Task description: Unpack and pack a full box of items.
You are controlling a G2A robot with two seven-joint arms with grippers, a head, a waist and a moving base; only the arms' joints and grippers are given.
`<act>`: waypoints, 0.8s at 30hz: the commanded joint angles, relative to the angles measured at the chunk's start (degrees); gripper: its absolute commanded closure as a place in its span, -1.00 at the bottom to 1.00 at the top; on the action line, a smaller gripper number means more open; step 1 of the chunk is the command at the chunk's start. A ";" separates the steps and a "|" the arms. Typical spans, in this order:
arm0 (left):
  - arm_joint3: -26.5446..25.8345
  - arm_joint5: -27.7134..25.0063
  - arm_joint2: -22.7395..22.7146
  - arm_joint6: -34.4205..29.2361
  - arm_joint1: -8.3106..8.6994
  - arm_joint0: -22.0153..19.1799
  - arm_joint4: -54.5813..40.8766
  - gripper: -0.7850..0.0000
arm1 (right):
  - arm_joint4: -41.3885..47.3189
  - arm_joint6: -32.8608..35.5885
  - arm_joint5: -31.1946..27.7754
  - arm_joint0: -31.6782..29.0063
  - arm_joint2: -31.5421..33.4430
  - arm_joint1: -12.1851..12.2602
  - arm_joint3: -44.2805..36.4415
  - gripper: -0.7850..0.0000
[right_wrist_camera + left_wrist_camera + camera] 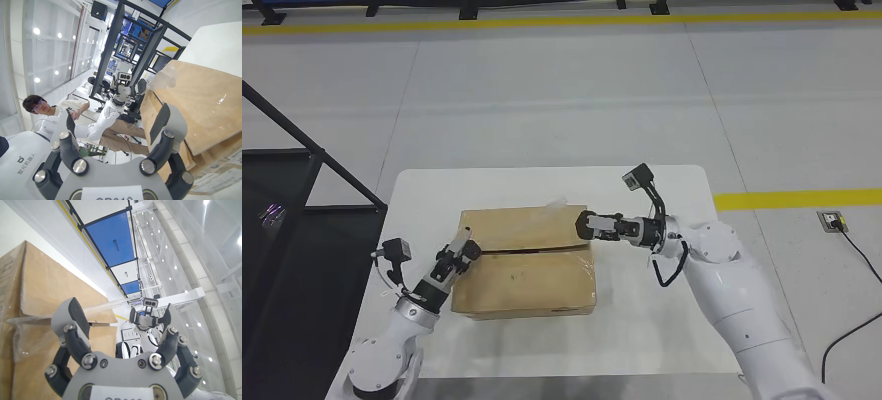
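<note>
A brown cardboard box (527,262) lies in the middle of the white table (662,195), its top flaps down and meeting along a seam. Loose clear tape (557,203) curls up at its far edge. My left gripper (460,253) is open at the box's left end, level with the seam. In the left wrist view, one finger (78,315) lies against the box (47,281) by a peeled tape strip (105,306). My right gripper (585,224) is open at the box's right end near the seam. One of its pads (160,121) rests by the flap edge (198,106), with crumpled tape (164,79) beyond.
A black metal frame (302,180) stands off the table's left side. Bare table surface runs around the box, widest on the right. The front table edge (572,375) is close to the box.
</note>
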 commanded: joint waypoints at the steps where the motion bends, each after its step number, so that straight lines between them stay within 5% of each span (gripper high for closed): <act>1: -0.43 -0.29 -0.07 0.08 -0.01 0.22 0.05 -1.00 | -1.06 -0.76 1.49 0.10 -0.08 0.16 -0.58 -1.00; 7: -2.90 -2.55 -3.04 0.88 0.08 2.27 -2.59 -1.00 | -1.86 -1.53 3.16 0.71 -1.35 0.17 -1.30 -1.00; 16: -1.37 -3.96 -14.11 0.61 0.60 5.13 -14.32 -1.00 | -3.56 -7.95 1.70 1.64 -1.86 0.10 -0.28 -1.00; 24: 2.37 -3.76 -16.87 -8.53 1.15 5.76 -18.30 -1.00 | -6.94 -14.98 -4.15 1.08 -1.56 0.25 -3.97 -1.00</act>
